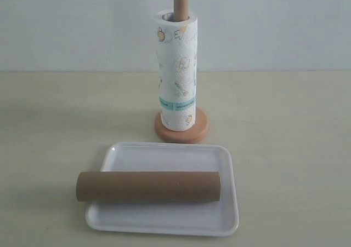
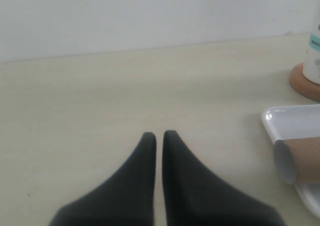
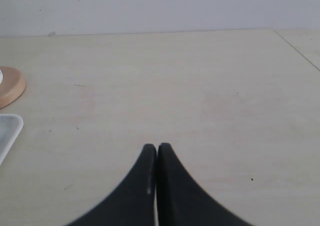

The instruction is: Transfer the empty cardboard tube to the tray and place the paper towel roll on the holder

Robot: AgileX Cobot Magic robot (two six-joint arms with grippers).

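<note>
**Both halves look done; my grippers are shut and empty**

Exterior view: the roll stands upright on the holder. The pole's rounded top pokes out above the roll's core, and the roll's foot sits on the disc base. Nearer the camera, the tray lies flat on the table. The tube rests on its side across the tray. Its right end sits inside the rim, and its left end juts a little past the tray's left edge. Neither of my arms shows in this view.

Left wrist view: my left gripper has its jaws drawn together, with only a thin slit between the tips and nothing in it. It hangs over bare table. At the edge of the picture I see a corner of the tray with the tube's open end overhanging the rim. Beyond that is part of the holder's base with the bottom of the roll on it. All of it is well apart from my tips.

Right wrist view: my right gripper is closed tip to tip and holds nothing, again over bare table. Only a sliver of the holder's base and one tray corner show at the side, well away from me.

As I judge it, the tube is on the tray and the roll is on the holder, so both parts of the task are finished. The one loose end is the tube's overhang. It looks well supported, so I would leave it rather than risk rolling it off.
</note>
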